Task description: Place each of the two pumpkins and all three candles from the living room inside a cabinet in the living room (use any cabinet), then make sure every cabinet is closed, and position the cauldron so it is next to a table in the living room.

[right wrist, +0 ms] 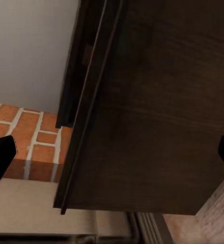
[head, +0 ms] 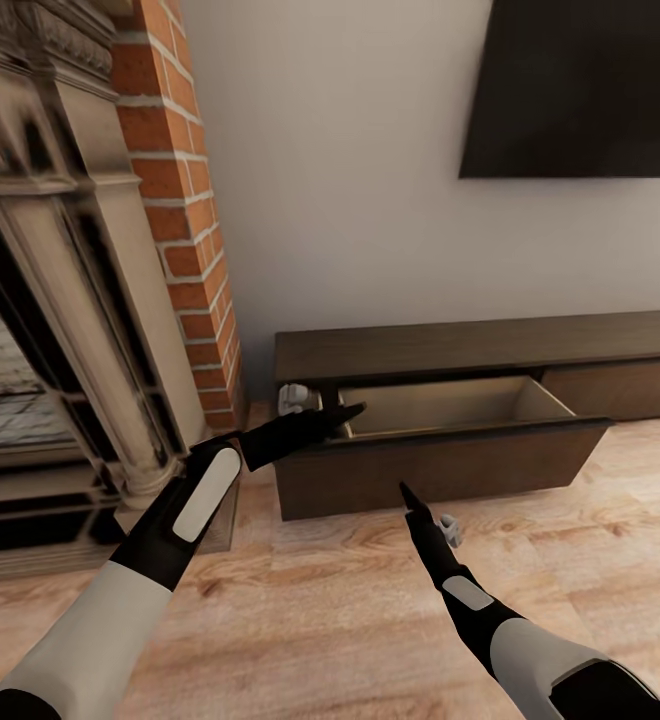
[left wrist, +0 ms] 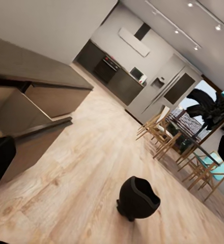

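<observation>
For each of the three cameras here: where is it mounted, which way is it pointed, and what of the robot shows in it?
Head view: from the robot's head, looking down at the cabinet, its drawer open; both arms show, left gripper at the drawer's corner, right gripper before its front.
Left wrist view: looks across the floor to the cauldron and kitchen.
Right wrist view: faces the drawer front, close.
All three share the drawer.

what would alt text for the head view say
A long, low dark-brown wooden cabinet stands against a grey wall with one pale-lined drawer pulled open. The left gripper reaches to the drawer's corner; the right gripper points at its front.
</observation>
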Tool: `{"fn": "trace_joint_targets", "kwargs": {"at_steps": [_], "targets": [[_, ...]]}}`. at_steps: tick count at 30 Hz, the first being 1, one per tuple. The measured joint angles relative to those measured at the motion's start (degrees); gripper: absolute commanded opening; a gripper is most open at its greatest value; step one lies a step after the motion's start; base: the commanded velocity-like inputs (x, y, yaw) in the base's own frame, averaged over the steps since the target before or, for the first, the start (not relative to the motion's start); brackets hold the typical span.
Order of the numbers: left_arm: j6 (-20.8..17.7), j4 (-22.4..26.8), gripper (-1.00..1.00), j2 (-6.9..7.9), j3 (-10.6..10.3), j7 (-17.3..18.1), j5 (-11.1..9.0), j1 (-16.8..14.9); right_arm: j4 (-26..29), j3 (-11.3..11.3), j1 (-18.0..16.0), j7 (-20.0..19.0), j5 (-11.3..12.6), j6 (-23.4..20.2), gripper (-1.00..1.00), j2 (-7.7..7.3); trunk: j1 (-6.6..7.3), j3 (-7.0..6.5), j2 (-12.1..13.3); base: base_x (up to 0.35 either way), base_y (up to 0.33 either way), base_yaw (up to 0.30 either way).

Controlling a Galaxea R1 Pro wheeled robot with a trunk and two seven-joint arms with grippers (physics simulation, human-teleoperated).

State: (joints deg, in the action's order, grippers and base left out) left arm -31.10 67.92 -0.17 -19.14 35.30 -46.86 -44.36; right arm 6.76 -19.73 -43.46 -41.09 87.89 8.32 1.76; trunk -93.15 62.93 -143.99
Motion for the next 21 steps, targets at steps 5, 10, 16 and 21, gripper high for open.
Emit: {"fn": "trace_joint_targets", "kwargs": {"at_steps": [5, 10, 16, 21], "targets": [[-0.10, 0.00, 1.00, 0.42, 0.45, 0.10, 0.03, -0.01, 0.00, 0.00, 0.00, 0.00, 0.00, 0.00, 1.00, 0.00, 0.13, -1.14, 0.07, -0.004, 0.000, 0.000], [-0.19, 0.01, 1.00, 0.58, 0.64, 0.16, 0.10, 0.00, 0.00, 0.01, 0.00, 0.02, 0.00, 0.00, 1.00, 0.00, 0.26, -2.25, 0.13, -0.001, 0.000, 0.000], [-0.27, 0.01, 1.00, 1.25, 0.73, 0.18, 0.12, -0.01, 0.00, 0.07, 0.00, 0.07, 0.00, 0.00, 1.00, 0.00, 0.41, -3.58, 0.22, 0.000, 0.000, 0.000], [-0.28, -0.26, 1.00, 2.37, 0.75, 0.03, 0.18, -0.03, -0.06, 0.08, 0.00, 0.09, 0.04, 0.05, 1.00, 0.00, 0.54, -4.69, 0.28, 0.000, 0.000, 0.000]]}}
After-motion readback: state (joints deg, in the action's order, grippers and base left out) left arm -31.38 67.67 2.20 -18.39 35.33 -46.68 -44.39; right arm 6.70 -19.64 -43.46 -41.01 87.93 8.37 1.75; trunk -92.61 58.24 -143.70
